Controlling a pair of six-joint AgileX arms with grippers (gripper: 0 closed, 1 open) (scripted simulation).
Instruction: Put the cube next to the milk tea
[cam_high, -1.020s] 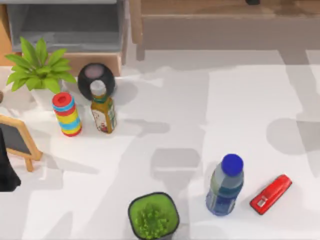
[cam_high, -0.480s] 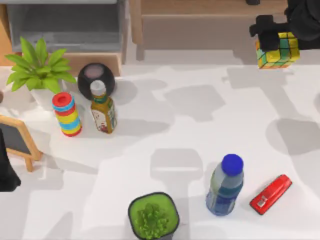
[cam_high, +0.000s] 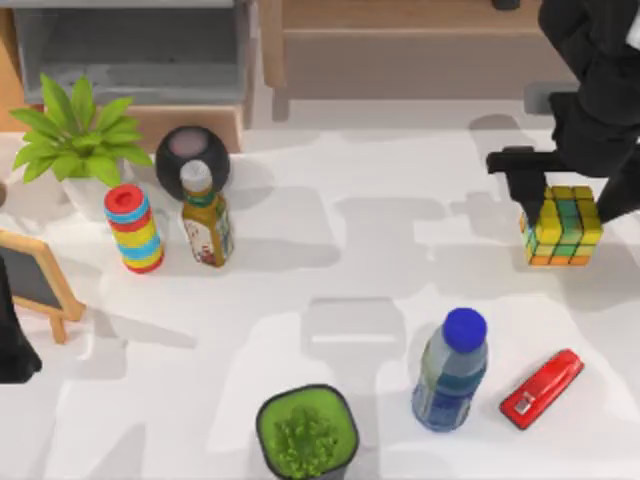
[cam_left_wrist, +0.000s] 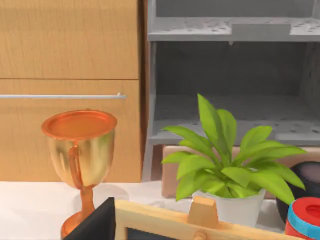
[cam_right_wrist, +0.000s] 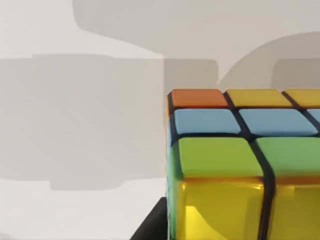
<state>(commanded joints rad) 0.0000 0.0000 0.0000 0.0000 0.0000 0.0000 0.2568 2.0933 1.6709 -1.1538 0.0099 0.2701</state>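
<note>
The cube (cam_high: 562, 228), tiled in yellow, green, orange and blue, is at the right of the table, far from the milk tea. My right gripper (cam_high: 558, 208) reaches in from the top right corner and is shut on the cube, one dark finger (cam_high: 527, 190) showing on its left side. The right wrist view has the cube (cam_right_wrist: 240, 165) close up over the white tabletop. The milk tea (cam_high: 207, 225), a small olive-brown bottle with a pale cap, stands upright at the left. My left arm (cam_high: 12, 340) is parked at the left edge.
A striped ring stack (cam_high: 134, 228) and a black round object (cam_high: 192, 155) flank the milk tea; a leafy plant (cam_high: 78, 140) and chalkboard (cam_high: 35, 280) stand farther left. At the front are a blue-capped bottle (cam_high: 450, 375), a red stapler (cam_high: 541, 388) and a green pot (cam_high: 306, 432).
My right arm came into view from the top right carrying the cube, then moved it toward the front and down near the tabletop. The left arm has not moved.
</note>
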